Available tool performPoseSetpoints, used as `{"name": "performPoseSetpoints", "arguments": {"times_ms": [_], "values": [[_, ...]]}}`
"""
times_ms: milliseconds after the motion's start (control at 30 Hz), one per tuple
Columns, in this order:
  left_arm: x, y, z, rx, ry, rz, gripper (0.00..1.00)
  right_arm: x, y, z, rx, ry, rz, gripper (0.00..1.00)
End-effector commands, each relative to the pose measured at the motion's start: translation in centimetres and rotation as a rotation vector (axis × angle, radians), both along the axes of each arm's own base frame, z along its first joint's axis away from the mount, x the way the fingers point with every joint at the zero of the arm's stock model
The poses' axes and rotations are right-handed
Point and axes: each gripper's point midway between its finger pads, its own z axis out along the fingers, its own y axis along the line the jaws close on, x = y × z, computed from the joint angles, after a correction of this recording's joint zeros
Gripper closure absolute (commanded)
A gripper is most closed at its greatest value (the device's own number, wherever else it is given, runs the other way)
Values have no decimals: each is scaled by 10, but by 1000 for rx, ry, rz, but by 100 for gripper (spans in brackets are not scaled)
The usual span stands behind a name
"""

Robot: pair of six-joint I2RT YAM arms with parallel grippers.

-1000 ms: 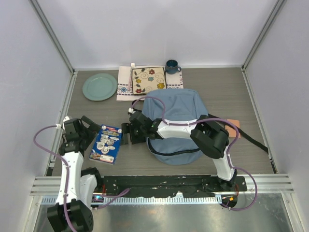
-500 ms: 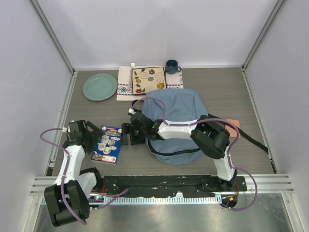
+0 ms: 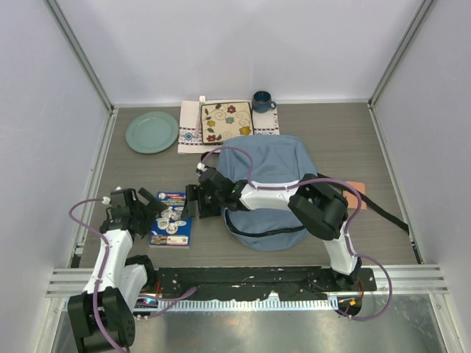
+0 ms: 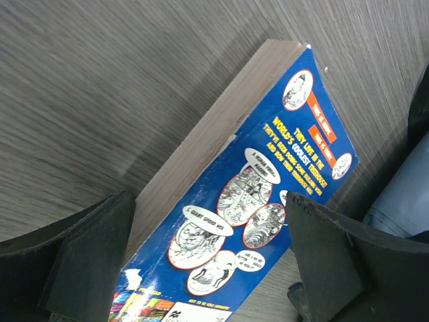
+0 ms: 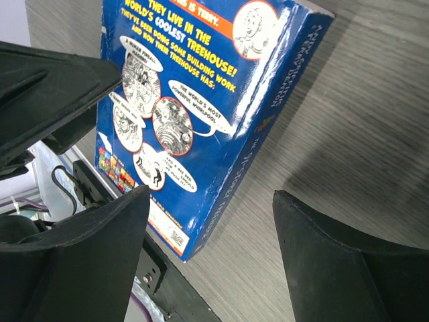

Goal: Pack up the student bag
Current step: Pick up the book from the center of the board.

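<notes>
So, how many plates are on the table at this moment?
2. A round green plate lies at the far left; a square flowered plate lies on the white cloth beside it. The bag could hide others.

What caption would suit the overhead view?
Left gripper and right gripper, both open, hover at a blue book beside the student bag.

Left arm (image 3: pixel 109 254) sits folded low at the near left, forearm rising from the base, wrist aimed right. Left pincer (image 3: pixel 151 212) has jaws spread wide, tips pointing right and down. Right arm (image 3: pixel 324 213) bends at a high elbow, forearm stretched far leftward. Right pincer (image 3: pixel 188 203) points left, jaws well apart. The two pincers face each other, near but not touching.
</notes>
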Motion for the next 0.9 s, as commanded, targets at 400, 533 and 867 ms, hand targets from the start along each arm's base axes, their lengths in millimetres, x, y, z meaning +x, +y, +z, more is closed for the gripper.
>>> {"name": "performPoseSetpoints", "arguments": {"times_ms": [400,533,867], "values": [[14,-41,8,61,32,-179,17,29,-11,3,-16,-17,-68,24],[14,-48,19,33,-6,-203,23,30,-15,-2,-15,0,-78,28],[19,-73,62,-68,-197,-304,30,26,-14,-8,4,27,-71,37]]}}
